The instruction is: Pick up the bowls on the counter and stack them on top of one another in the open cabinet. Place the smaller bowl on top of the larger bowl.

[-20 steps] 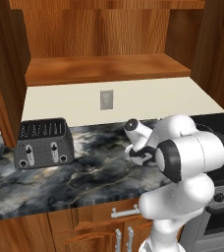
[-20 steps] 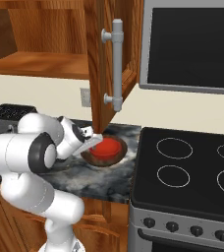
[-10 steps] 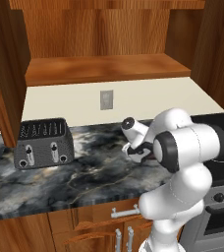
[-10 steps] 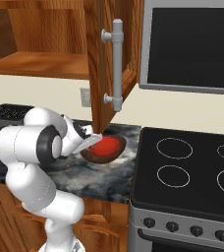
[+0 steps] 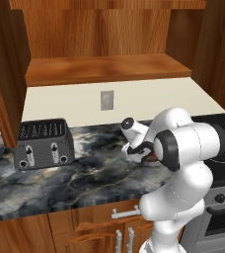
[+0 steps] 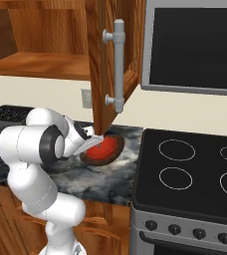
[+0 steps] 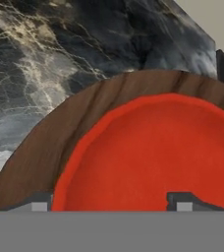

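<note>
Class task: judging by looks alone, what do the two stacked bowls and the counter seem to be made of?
Red bowl: glossy, uniform colour, probably plastic or glazed ceramic. Brown bowl: looks like wood, with visible grain streaks. Counter: looks like polished dark marble, with pale and gold veins.

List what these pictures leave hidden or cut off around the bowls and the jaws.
- Left base view: the bowls sit behind the arm; just a sliver of the red bowl shows.
- Right base view: the gripper and cabinet door cover the far rim of the brown bowl.
- Hand view: both bowls run off the right and bottom edges; whether the fingertips touch the red bowl is unclear.
</note>
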### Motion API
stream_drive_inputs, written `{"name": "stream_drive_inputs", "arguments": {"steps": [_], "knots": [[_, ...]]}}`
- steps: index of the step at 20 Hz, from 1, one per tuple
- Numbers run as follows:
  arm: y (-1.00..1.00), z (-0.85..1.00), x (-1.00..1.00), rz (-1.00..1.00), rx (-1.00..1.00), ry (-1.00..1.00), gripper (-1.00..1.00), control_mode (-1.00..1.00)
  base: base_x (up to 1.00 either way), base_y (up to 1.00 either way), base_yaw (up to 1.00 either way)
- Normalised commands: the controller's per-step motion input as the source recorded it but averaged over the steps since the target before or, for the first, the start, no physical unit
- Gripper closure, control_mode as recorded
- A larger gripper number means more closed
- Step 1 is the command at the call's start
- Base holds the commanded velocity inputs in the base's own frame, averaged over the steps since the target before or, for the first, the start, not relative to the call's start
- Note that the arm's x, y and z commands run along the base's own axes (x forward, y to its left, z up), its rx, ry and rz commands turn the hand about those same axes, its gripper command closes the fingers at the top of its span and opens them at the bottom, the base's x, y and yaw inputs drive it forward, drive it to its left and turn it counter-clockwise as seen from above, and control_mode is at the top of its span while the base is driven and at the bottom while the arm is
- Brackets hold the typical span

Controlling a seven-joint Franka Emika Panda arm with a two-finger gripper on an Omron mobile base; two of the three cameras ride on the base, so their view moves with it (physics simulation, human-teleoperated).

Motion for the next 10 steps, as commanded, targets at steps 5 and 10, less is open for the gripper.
{"name": "stream_drive_inputs", "arguments": {"steps": [5, 10], "knots": [[-0.04, 0.12, 0.00, 0.00, 0.00, 0.00, -1.00, -1.00, 0.00, 0.00, 0.00], [-0.05, 0.25, 0.00, 0.00, 0.04, 0.00, -1.00, -1.00, 0.00, 0.00, 0.00]]}}
